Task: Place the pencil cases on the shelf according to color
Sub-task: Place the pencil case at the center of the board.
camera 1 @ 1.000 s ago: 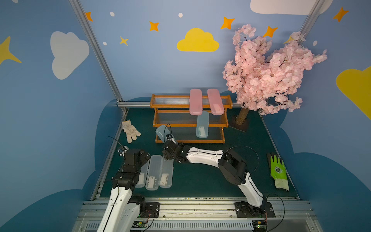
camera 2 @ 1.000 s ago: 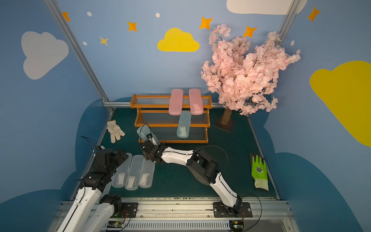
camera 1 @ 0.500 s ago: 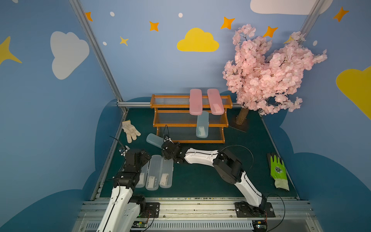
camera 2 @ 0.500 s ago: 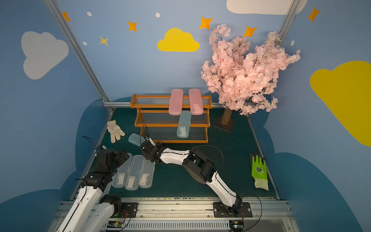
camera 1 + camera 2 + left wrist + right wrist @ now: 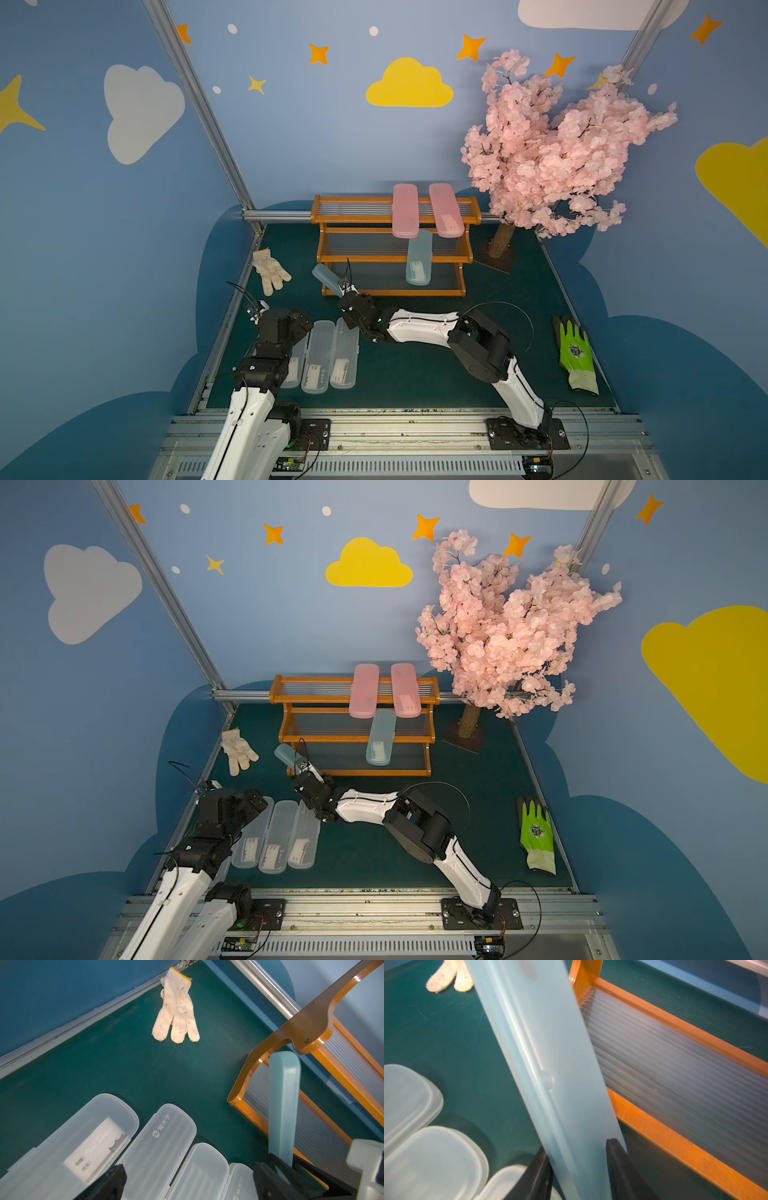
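The held blue case (image 5: 326, 276) is up off the green surface (image 5: 415, 374), tilted, its free end rising past the lower left corner of the shelf (image 5: 395, 293). The right jaws are closed on its lower end; in the right wrist view a black finger (image 5: 614, 1159) sits against each long side of the case (image 5: 546, 1053). The right arm (image 5: 419, 328) stretches low across the surface to reach it.

The second blue case (image 5: 419, 257) lies lengthwise on the middle tier, its near end hanging over the lowest one. Two pink cases (image 5: 405, 210) rest side by side on the top tier, towards its right.

Four clear cases (image 5: 160, 1147) lie in a row on the surface, nearer the robot's base than the held one. The left jaws stand wide apart and empty above them, at the end of the left arm (image 5: 266, 365).

A white glove (image 5: 270, 270) lies left of the shelf, a green glove (image 5: 575, 353) lies far right, and a pink blossom tree (image 5: 552, 158) stands behind.
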You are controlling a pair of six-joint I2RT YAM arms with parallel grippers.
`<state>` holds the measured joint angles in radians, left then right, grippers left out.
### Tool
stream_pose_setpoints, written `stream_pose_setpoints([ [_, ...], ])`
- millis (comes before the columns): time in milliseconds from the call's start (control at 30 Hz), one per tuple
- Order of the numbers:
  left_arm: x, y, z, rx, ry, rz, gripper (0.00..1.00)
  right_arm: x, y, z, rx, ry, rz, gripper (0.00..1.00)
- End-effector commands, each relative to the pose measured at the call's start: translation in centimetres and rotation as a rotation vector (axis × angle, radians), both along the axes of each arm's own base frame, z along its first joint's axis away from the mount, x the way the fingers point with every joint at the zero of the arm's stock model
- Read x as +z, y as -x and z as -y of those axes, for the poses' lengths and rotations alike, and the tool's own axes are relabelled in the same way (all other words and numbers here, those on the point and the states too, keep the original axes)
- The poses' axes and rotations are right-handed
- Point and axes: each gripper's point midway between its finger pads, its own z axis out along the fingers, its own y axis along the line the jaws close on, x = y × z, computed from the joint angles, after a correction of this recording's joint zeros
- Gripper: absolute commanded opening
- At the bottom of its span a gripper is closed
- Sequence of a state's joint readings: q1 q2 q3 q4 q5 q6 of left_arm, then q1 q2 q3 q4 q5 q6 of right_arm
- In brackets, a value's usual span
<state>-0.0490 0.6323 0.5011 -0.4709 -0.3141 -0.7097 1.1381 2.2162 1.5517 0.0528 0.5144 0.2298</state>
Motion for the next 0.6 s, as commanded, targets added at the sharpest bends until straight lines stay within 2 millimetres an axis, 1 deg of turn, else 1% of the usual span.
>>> stream_pose_setpoints([
  [0,0.7,0.1,0.0,-0.009,-0.01,0.017,1.0,0.0,1.7,1.7,0.004,0.058,0.003,0.4],
  [133,0.8,0.3,0.1,-0.006,-0.006,0.019,1.0,0.9,2.9,3.5,-0.001,0.097,0.044,0.35],
  [300,0.7,0.4,0.4,-0.011,0.018,0.023,1.0,2.1,4.5,5.7,-0.009,0.165,0.086,0.34],
  [400,0.7,0.5,0.7,-0.015,0.041,0.028,1.0,2.8,5.4,7.9,-0.053,0.222,0.099,0.34],
  [567,0.8,0.4,1.3,-0.023,0.066,0.036,1.0,4.2,7.2,12.6,-0.127,0.263,0.088,0.34],
])
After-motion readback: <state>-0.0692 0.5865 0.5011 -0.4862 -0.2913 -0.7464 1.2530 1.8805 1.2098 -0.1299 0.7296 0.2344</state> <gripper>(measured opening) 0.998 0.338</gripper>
